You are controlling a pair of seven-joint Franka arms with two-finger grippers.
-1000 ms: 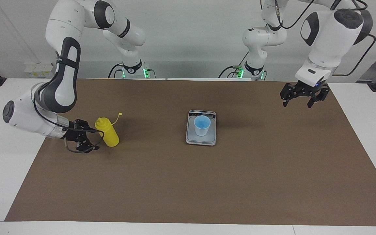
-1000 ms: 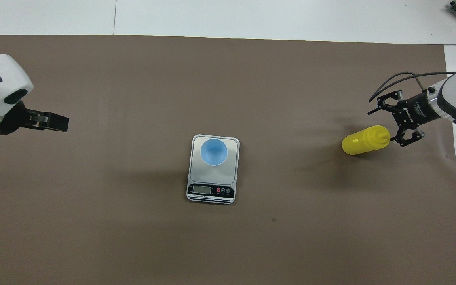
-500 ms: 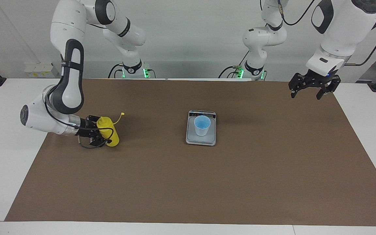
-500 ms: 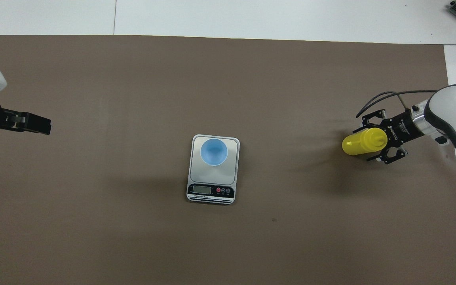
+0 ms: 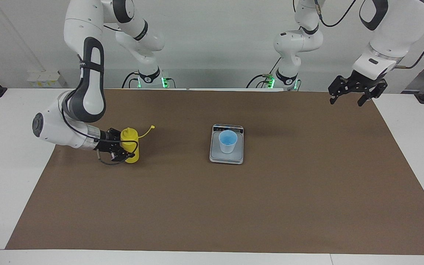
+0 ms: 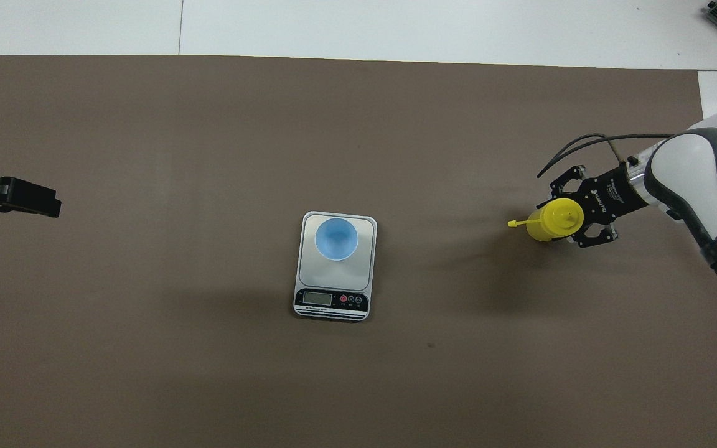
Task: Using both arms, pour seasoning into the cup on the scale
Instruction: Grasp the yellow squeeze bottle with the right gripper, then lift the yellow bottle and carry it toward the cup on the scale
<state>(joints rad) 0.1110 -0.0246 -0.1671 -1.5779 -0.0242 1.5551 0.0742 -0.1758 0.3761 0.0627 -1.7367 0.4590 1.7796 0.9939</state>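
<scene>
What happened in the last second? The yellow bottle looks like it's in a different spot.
The right gripper slid in from the side and closed around the yellow bottle, which it has shifted toward the scale; the bottle now leans a little toward it instead of standing upright. The left gripper rose and drew back toward its own end of the table, staying open and empty. The cup and scale did not move.

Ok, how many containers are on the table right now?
2. The yellow bottle is toward the right arm's end, in the right claw. The blue cup sits on the scale at the middle. Nothing seems hidden.
</scene>
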